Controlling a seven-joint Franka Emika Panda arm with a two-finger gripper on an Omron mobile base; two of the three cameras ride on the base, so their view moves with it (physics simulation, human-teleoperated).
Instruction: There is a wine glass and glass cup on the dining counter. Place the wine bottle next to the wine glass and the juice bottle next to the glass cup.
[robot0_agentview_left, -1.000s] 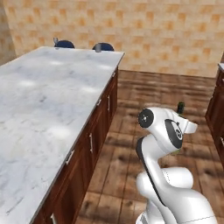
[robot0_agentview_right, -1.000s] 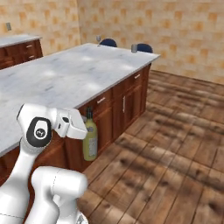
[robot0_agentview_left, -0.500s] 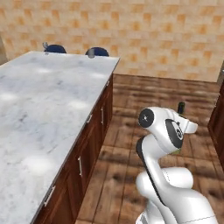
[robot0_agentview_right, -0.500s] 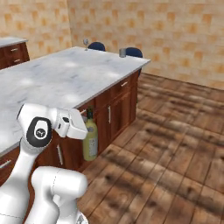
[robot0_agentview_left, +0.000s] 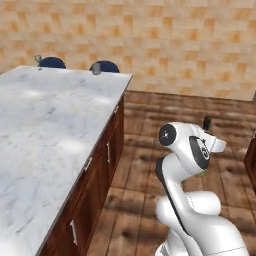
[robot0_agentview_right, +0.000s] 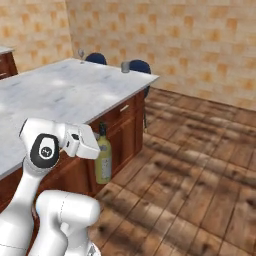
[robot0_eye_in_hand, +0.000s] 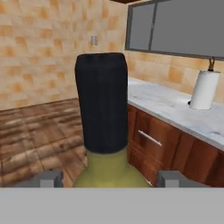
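My gripper (robot0_agentview_right: 94, 149) is shut on the wine bottle (robot0_agentview_right: 103, 161), a slim olive-green bottle held upright in the air beside the red-brown cabinets. In the hand view its dark neck (robot0_eye_in_hand: 102, 105) rises between the two fingertips (robot0_eye_in_hand: 50, 178). At the far end of the dining counter (robot0_agentview_right: 60, 92) stand the wine glass (robot0_agentview_right: 80, 52) on the left and the glass cup (robot0_agentview_right: 125, 66) on the right. The left base view shows the wine glass (robot0_agentview_left: 37, 59), the glass cup (robot0_agentview_left: 96, 69) and the bottle's top (robot0_agentview_left: 206, 122) behind my arm. The juice bottle is out of view.
Two blue chairs (robot0_agentview_left: 104, 66) stand behind the counter's far end. Brown wooden floor (robot0_agentview_right: 200, 165) lies to the right of the counter. In the hand view a paper towel roll (robot0_eye_in_hand: 203, 89) stands on a narrower marble worktop (robot0_eye_in_hand: 170, 107).
The whole scene has shifted in both base views: the base has driven along the counter, and its far end with the glass and cup is nearer. The bottle stays in the gripper.
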